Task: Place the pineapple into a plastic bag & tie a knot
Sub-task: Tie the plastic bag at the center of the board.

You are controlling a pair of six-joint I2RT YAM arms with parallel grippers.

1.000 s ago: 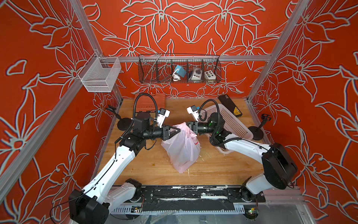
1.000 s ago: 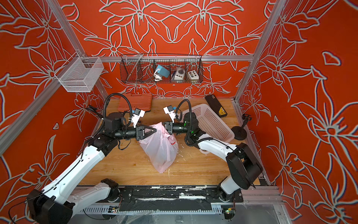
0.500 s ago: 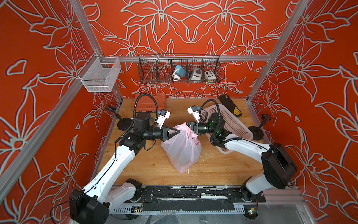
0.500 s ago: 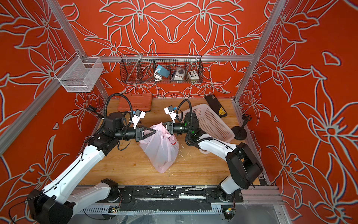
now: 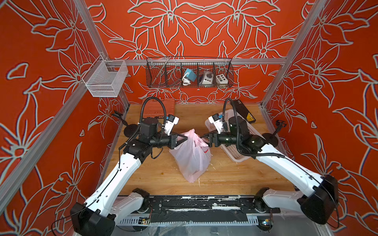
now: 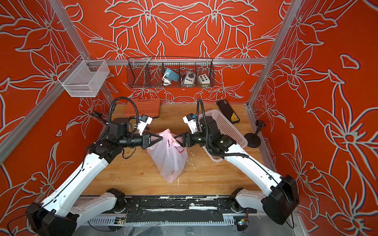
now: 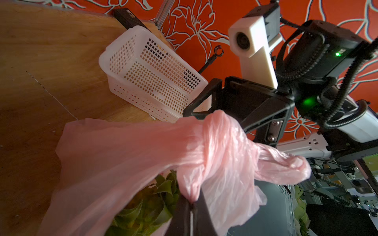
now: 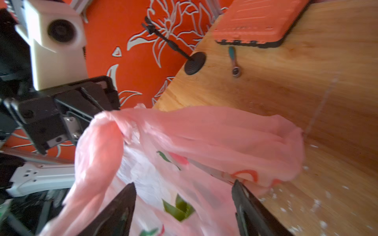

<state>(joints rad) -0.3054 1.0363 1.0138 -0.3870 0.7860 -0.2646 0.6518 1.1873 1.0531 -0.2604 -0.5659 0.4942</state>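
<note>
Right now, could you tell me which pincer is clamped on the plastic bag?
The left pincer: its jaws pinch the bunched top of the plastic bag, whereas the jaws of the right pincer stand wide apart.

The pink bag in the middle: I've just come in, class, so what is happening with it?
The plastic bag stands on the table with the pineapple inside, green leaves showing. The left gripper is shut on the bag's bunched handles by the knot. The right gripper is open at the bag's top, gripping nothing. Whether the knot is tight cannot be told.
</note>
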